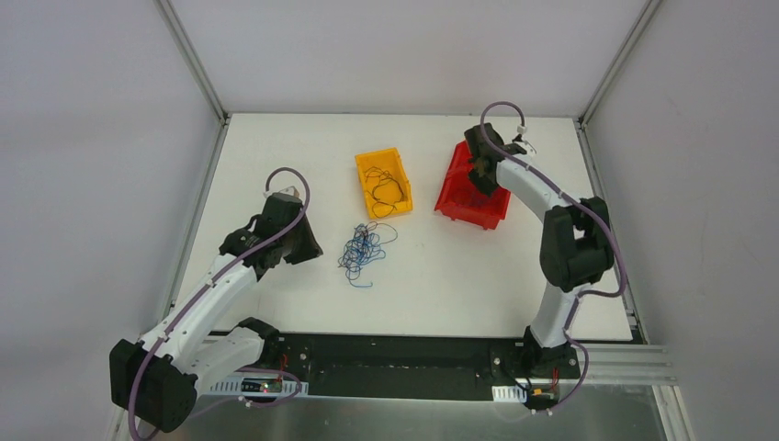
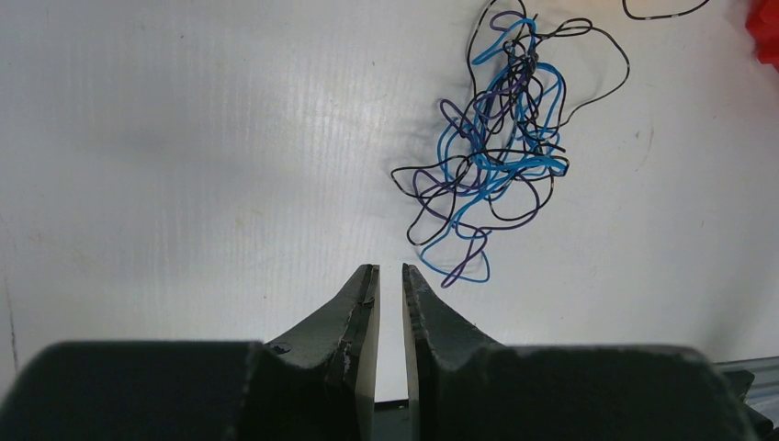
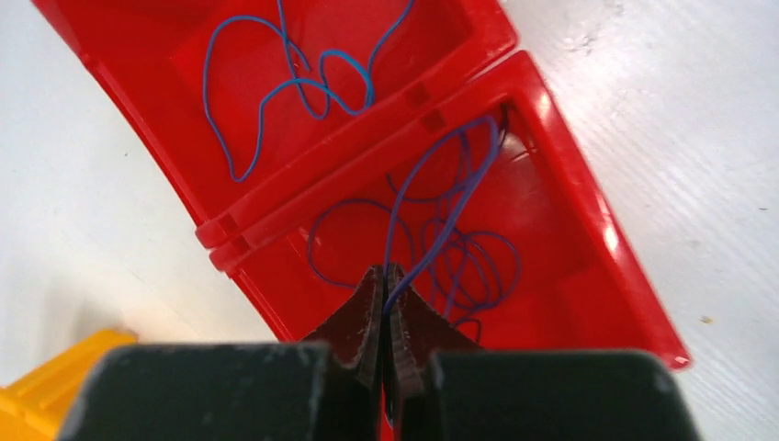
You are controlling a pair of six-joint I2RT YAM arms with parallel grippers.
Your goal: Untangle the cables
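A tangle of thin blue, purple and black cables [image 1: 366, 250] lies on the white table just below the yellow bin [image 1: 361, 184]; it also shows in the left wrist view [image 2: 496, 147]. My left gripper [image 1: 308, 246] hovers to the left of the tangle, jaws a narrow gap apart and empty [image 2: 389, 273]. My right gripper [image 1: 479, 179] is over the nearer red bin [image 3: 588, 202], shut on a thin purple-blue cable [image 3: 441, 184] that loops down into that bin. Its tips show in the right wrist view [image 3: 387, 273].
Two red bins [image 1: 473, 188] stand side by side at the back right. The farther one [image 3: 165, 55] holds a single blue cable [image 3: 276, 87]. The yellow bin holds dark cables [image 1: 386, 188]; its corner shows in the right wrist view [image 3: 55, 386]. Frame posts border the table.
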